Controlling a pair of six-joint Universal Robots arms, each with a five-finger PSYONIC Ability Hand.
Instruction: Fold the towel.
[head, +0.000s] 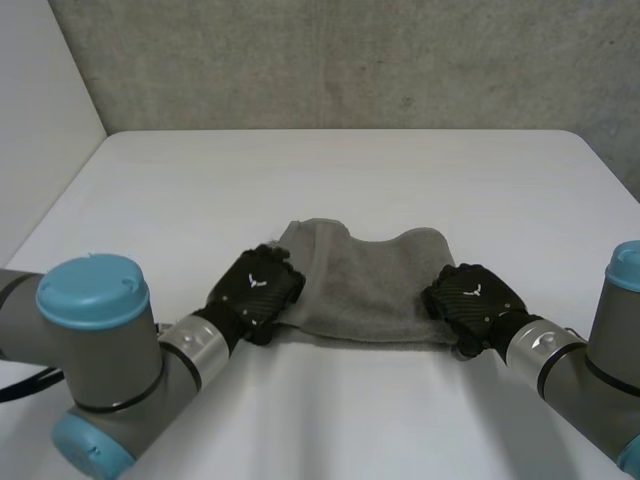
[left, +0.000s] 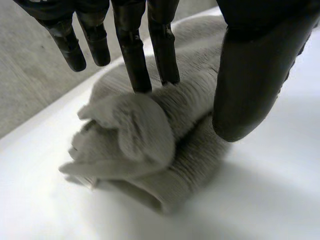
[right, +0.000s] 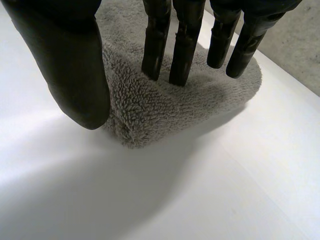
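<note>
A smooth white table with rounded far corners (head: 350, 180) stands against a rough grey concrete wall (head: 350, 60). A plain white panel (head: 40, 120) closes off the left side. The light is soft and even across the tabletop.

Seemingly a bare robotics lab: plain white table (head: 340, 180) under the left hand (head: 258, 290) and right hand (head: 470, 300), rough concrete wall (head: 350, 60) well beyond them.
</note>
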